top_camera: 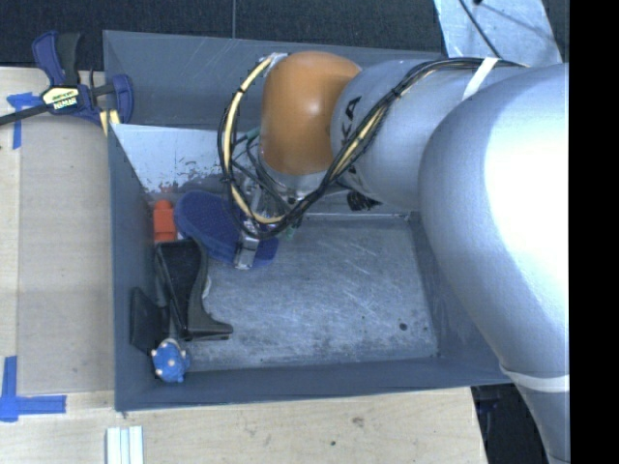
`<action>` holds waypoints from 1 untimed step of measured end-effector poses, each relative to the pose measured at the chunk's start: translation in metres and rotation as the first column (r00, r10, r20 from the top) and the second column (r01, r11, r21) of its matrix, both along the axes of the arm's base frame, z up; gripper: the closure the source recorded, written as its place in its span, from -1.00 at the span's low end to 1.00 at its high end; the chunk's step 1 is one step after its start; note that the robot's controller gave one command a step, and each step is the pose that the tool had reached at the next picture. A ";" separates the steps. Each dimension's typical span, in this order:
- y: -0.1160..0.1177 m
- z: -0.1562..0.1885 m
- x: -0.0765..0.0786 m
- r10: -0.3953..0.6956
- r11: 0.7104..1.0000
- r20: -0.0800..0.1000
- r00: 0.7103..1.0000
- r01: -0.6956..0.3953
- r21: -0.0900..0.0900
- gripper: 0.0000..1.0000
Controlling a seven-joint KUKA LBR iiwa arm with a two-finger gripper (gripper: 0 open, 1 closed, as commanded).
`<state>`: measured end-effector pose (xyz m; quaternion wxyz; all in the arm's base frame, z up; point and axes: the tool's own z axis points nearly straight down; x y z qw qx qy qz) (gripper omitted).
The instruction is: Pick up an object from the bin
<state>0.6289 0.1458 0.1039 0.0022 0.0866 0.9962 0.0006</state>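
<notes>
1. Gripper [250, 251] low over the back of the bin [319, 298], tucked beneath the orange wrist cover [302, 109] and cables; spread or pressed together, cannot tell.
2. Right against its side away from the arm: a dark blue rounded thing [206, 220], long axis slanting from the far wall down toward the gripper.
3. Just beyond that, farther from the gripper: a small orange block [163, 220].
4. Toward the near wall from the gripper: black angular pieces [181, 293]; well apart, a small blue ball [169, 362].
5. Likely target, judging by nearness: the dark blue thing, lying beside rather than squarely under the gripper. Probably calls for a slight shift away from the arm before closing.
</notes>
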 end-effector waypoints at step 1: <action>-0.020 -0.032 -0.003 -0.123 0.992 -0.004 0.992 0.123 0.005 -1.00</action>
